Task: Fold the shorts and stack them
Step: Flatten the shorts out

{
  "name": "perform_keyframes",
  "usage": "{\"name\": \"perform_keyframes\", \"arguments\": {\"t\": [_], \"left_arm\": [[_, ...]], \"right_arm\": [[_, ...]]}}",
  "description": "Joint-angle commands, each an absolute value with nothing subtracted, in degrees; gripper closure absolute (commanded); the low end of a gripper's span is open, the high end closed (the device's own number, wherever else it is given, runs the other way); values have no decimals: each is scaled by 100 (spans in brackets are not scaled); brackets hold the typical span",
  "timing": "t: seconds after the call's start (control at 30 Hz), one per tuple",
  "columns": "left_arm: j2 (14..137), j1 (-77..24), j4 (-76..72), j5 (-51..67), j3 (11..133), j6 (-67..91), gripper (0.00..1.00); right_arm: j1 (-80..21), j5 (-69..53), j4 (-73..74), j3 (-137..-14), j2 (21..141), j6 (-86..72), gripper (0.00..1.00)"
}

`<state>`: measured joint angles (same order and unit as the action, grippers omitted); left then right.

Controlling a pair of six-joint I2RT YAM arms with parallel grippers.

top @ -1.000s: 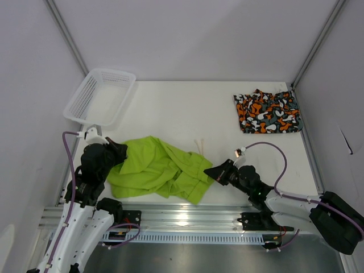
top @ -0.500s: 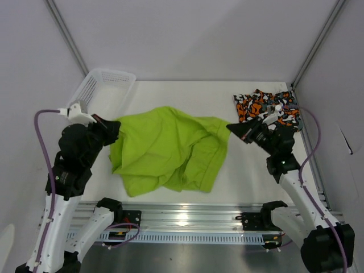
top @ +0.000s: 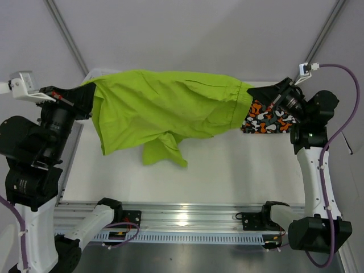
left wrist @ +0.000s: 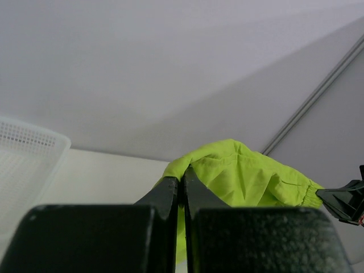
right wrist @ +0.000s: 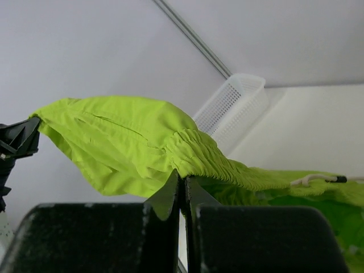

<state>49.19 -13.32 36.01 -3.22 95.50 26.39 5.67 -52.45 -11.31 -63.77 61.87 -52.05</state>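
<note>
Lime shorts (top: 165,105) are hanging above the worktop (top: 239,165), left pincer (top: 85,95) and right pincer (top: 253,91) each pinching an end, apparently for flattening.

One lime green shorts (top: 165,105), one camo shorts (top: 272,118) — one basket (right wrist: 233,103), two arms (top: 34,153) (top: 311,162)

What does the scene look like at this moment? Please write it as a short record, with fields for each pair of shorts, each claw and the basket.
green shorts: raised above the table, stretched out between the two claws, one part hanging down
camo shorts: lying at the far right corner of the table, partly hidden by the green shorts
left claw: shut on one end of the green shorts
right claw: shut on the gathered waistband end
basket: white mesh, at the far left corner
</note>
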Motion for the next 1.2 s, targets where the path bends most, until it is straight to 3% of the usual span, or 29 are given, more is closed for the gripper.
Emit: {"name": "perform_keyframes", "arguments": {"t": [0.0, 0.4, 0.63, 0.9, 1.17], "left_arm": [[4826, -1257, 3401, -79, 9993, 2285, 100], [3736, -1274, 3638, -492, 10159, 2092, 100], [3445, -1371, 3929, -431, 10783, 2013, 100], [3910, -1581, 4043, -518, 11566, 1934, 100], [4130, -2767, 3174, -1520, 10029, 1732, 100]], "right_arm": [[755, -5669, -1467, -7013, 6109, -5422, 100], [1099, -5897, -3814, -6952, 5468, -8180, 100], [1081, -5880, -1602, -7575, 4545, -7296, 100], [940, -5713, 24, -8700, 4614, -6593, 100], [862, -5572, -825, -8209, 5396, -6776, 100]]}}
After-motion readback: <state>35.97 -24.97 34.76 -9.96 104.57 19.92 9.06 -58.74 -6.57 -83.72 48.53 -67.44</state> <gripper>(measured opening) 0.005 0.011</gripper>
